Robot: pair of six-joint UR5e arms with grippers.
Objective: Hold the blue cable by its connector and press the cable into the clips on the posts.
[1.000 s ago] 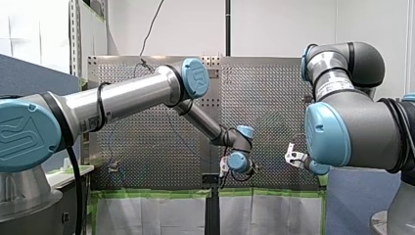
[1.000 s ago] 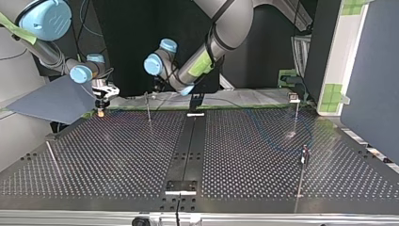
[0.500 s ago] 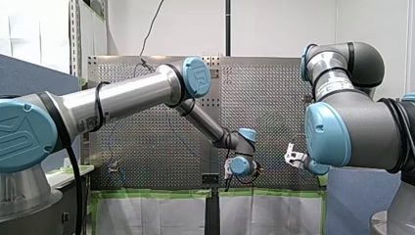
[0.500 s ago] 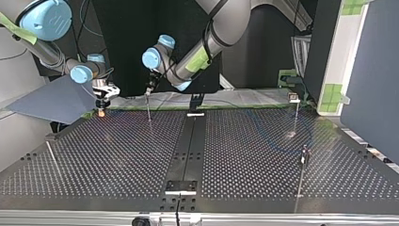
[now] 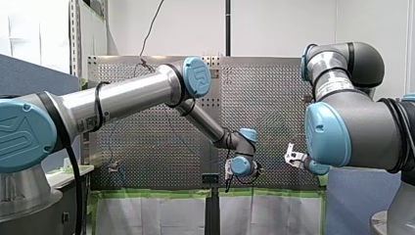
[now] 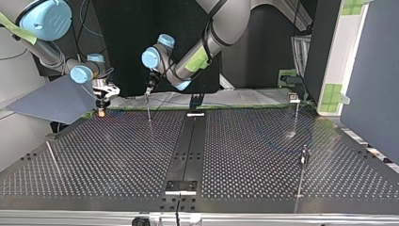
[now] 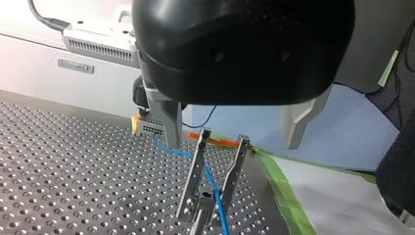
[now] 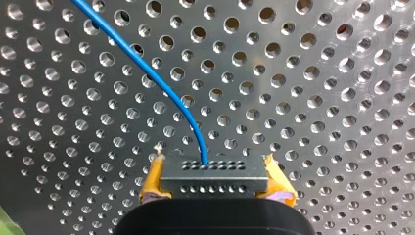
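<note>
Pinching the connector (image 8: 214,169) in the right gripper (image 8: 214,180) — anchoring the cable (image 8: 147,68); hovering the left gripper (image 7: 232,144), spread, over the clip (image 7: 195,171), top view's upper left, for pressing.

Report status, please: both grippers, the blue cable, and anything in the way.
Right gripper shut on connector. Left gripper open above the clip. Blue cable runs between the clip's prongs; seated or not, cannot tell. No obstruction seen.
</note>
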